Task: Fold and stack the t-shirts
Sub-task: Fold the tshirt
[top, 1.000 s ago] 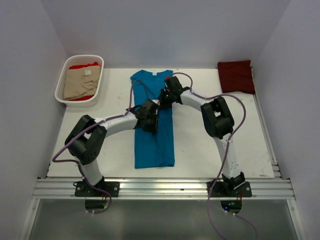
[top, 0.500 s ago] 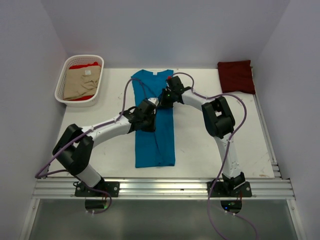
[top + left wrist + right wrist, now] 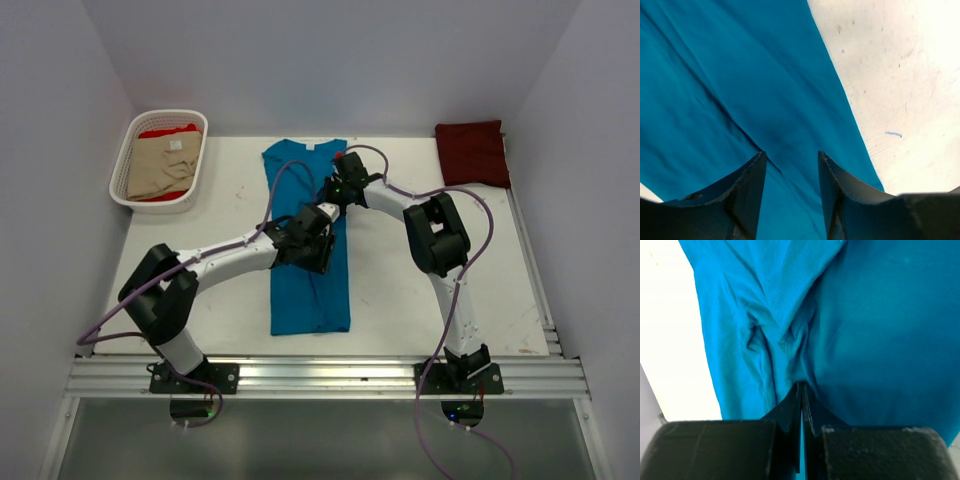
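The teal-blue t-shirt (image 3: 308,290) lies folded into a long strip down the middle of the table. My left gripper (image 3: 318,252) hovers over its middle, open and empty. In the left wrist view the fingers (image 3: 752,175) spread above the flat teal cloth (image 3: 740,75) near its right edge. My right gripper (image 3: 331,196) is at the strip's upper right part, shut on a bunched fold of teal cloth (image 3: 785,340). The dark maroon shirt (image 3: 472,152) lies folded at the back right. The beige shirt (image 3: 163,168) lies on the red shirt (image 3: 168,130) in the basket.
The white slotted basket (image 3: 125,190) stands at the back left corner. White walls close in the table (image 3: 420,300) on the left, back and right. The arms meet over the shirt's middle, their cables looping above it.
My left arm has raised its gripper slightly over the teal shirt, and its elbow has shifted. My right gripper has stayed in place and keeps its hold on the cloth.
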Motion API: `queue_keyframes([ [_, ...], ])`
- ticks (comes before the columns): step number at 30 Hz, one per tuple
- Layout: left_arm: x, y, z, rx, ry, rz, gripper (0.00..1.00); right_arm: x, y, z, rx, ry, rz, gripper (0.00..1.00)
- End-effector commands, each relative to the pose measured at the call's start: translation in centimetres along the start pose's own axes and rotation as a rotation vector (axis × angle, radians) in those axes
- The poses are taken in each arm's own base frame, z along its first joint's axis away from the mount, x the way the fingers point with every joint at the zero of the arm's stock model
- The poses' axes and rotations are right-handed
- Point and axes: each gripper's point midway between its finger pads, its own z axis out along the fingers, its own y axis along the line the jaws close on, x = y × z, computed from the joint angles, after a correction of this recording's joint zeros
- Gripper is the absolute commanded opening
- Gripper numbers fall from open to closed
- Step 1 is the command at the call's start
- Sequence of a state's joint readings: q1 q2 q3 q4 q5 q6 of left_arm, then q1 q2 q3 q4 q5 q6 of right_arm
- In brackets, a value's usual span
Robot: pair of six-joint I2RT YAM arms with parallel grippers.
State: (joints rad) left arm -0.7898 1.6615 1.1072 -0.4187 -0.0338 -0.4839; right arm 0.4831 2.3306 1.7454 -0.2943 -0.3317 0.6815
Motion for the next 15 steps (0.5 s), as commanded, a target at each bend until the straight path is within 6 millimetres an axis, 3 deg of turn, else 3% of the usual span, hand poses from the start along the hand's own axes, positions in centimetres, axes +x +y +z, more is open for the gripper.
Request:
queue_keyframes([
  [1, 0.5, -0.8, -0.7, -0.013, 0.034, 0.069, 0.51, 1.9, -5.5, 0.6, 0.166, 0.049, 0.028, 0.0],
  [4, 1.4, -1.2, -0.6, -0.023, 0.071, 0.074, 0.52, 1.8, -5.6, 0.6, 0.167, 0.048, 0.03, 0.0],
  [10, 3.0, 0.0, -0.7, -0.107, 0.11, 0.052, 0.5, 1.9, -5.6, 0.6, 0.168, 0.049, 0.031, 0.0],
  [15, 5.1, 0.7, 0.5, -0.131, 0.171, 0.054, 0.47, 2.0, -5.7, 0.7, 0.164, 0.051, 0.037, 0.0],
])
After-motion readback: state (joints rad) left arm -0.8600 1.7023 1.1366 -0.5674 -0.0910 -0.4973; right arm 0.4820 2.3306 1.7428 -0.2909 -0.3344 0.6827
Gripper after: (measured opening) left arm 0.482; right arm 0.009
